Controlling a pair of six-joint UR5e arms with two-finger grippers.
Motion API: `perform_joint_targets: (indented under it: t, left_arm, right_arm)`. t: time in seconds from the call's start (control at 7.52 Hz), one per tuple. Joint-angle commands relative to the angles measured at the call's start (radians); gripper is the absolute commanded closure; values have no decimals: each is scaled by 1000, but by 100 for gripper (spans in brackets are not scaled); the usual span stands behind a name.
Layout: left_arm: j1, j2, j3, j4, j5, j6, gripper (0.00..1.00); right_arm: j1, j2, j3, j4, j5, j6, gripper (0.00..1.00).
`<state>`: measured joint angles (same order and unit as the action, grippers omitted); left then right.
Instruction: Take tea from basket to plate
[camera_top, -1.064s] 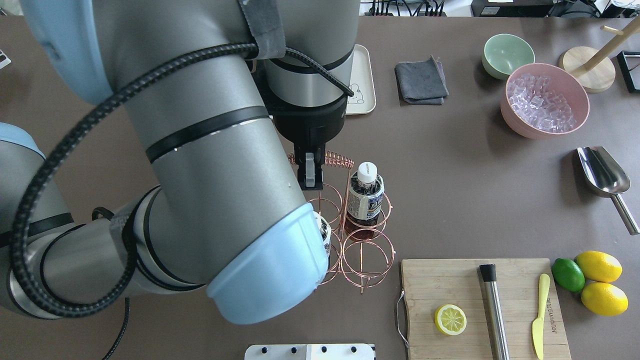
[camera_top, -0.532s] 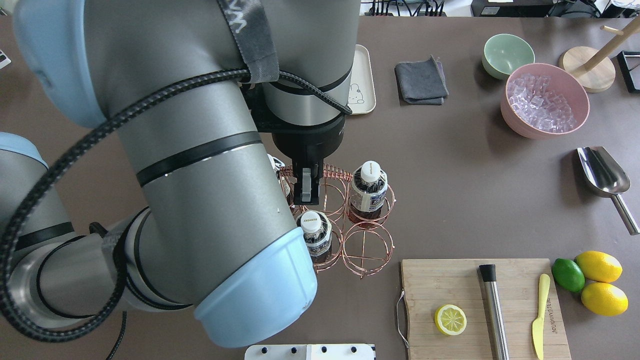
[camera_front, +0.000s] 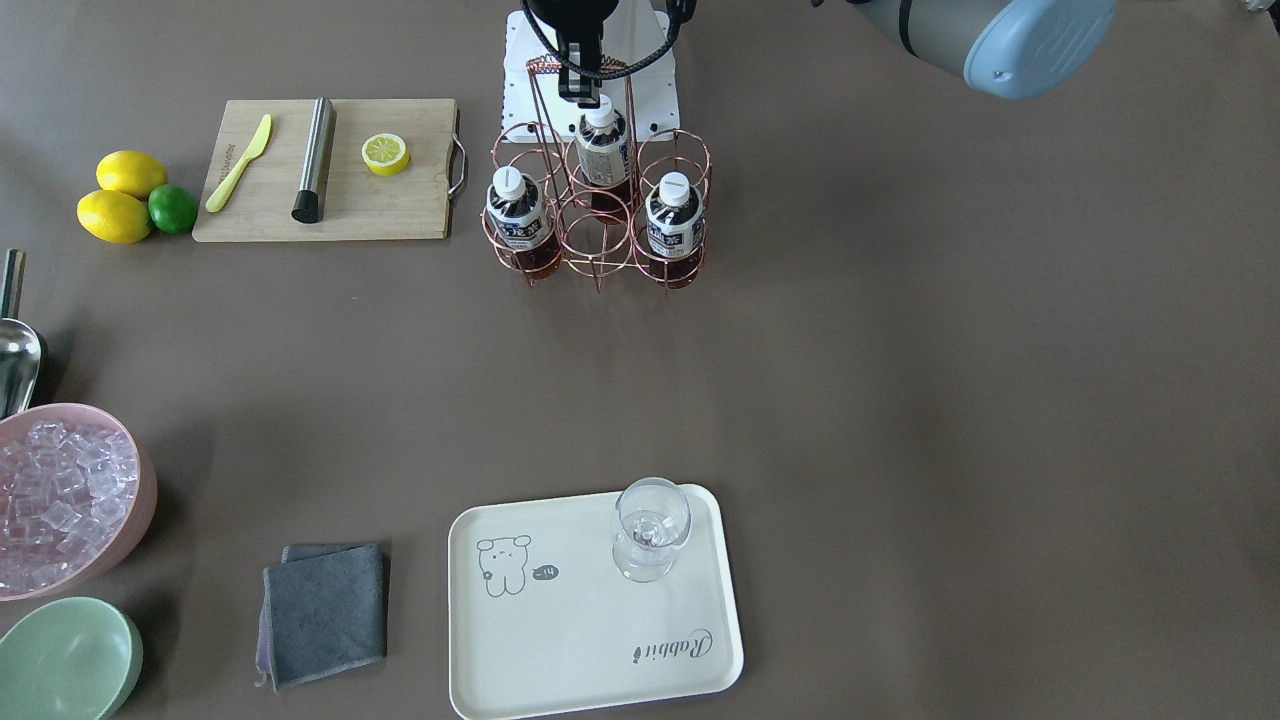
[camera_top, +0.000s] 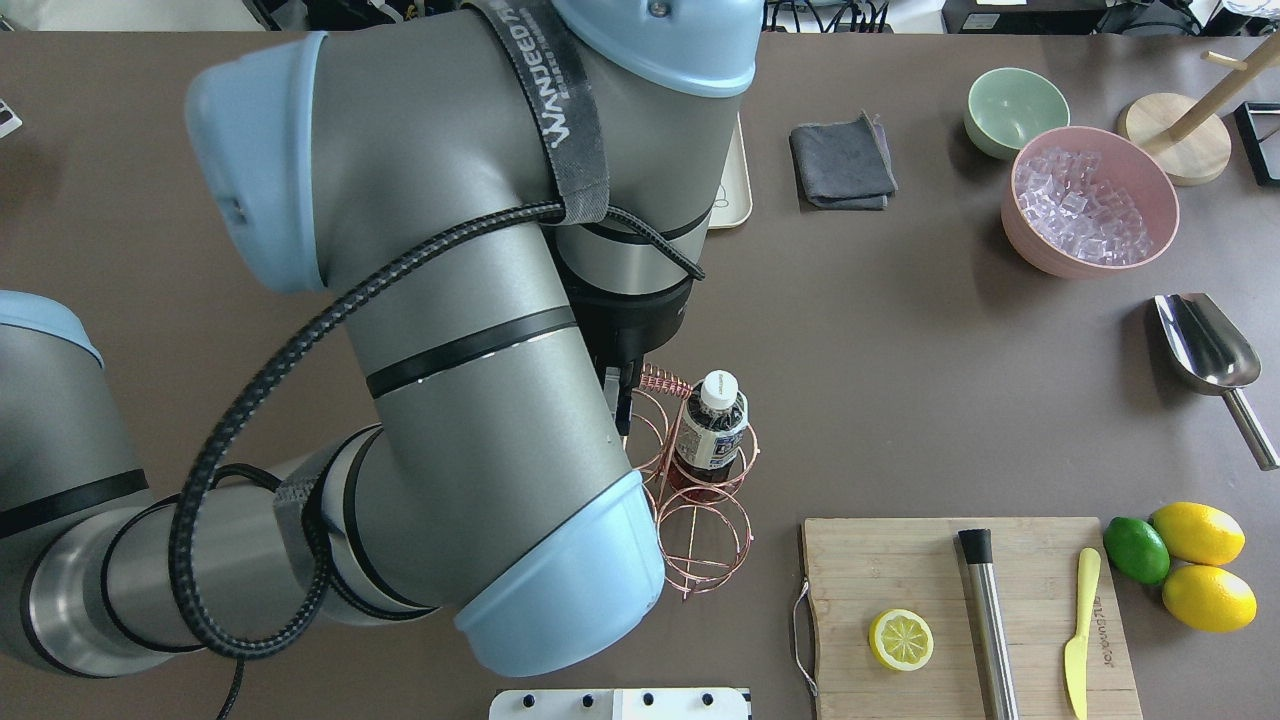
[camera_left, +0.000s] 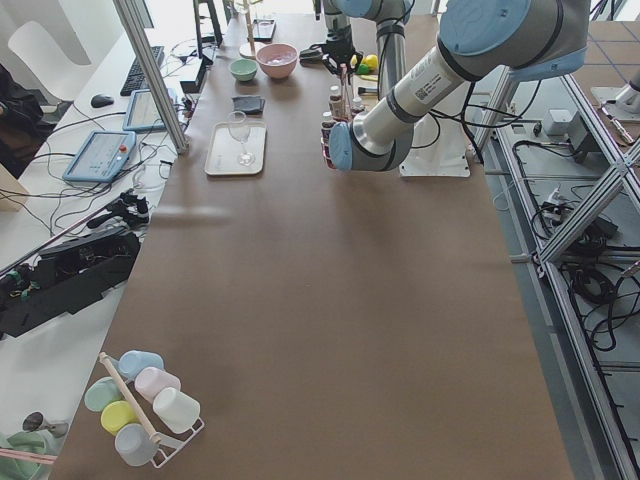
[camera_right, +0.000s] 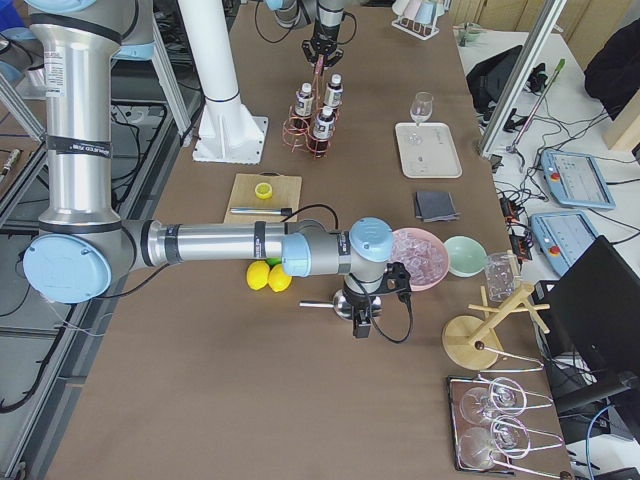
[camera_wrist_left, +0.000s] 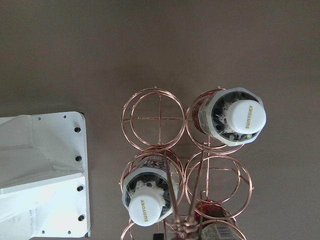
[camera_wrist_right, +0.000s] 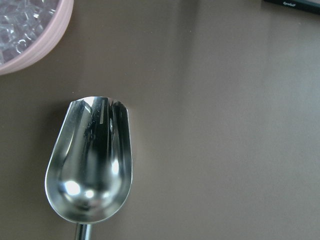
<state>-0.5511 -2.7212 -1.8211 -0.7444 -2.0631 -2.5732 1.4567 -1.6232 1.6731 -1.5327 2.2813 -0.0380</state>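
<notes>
Jaws of left gripper (camera_top: 620, 420) pinched narrow on basket (camera_top: 705, 548) handle, I judge. Tea bottle (camera_top: 710, 432) upright in slot, 3 o'clock of them overhead; plate (camera_front: 560, 640) toward 12. Right gripper (camera_right: 362, 322) far off over ice scoop (camera_wrist_right: 90, 160), jaws I cannot tell. Left arm nearer.

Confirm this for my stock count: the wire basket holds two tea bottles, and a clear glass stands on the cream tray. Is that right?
Not quite. The basket holds three tea bottles, not two, as the exterior front-facing view shows. The clear glass does stand on the cream tray.
</notes>
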Motion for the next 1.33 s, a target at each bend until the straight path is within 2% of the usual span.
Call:
perform_joint_targets:
  t: [0.0,0.13,0.53,0.8,0.93,1.2]
  left_arm:
    - [-1,20,0,5,0,30,100]
    - [-3,21,14,10,0,30,100]
    - [8,52,19,-16,-6,28,100]
    - [8,54,16,-16,-9,28,100]
    - [8,54,5,-15,-12,28,100]
    - [8,52,-21,-13,-11,28,100]
  right_arm:
    - [1,-27,-59,252,27,-94,0]
    - [5,-46,-96,363,70,-115,0]
    - [13,-29,-85,671,313,-73,0]
    - [2,-15,-50,936,351,106,1]
    - [-16,43,-47,986,353,116,8]
    - [-88,171,-43,991,348,188,1]
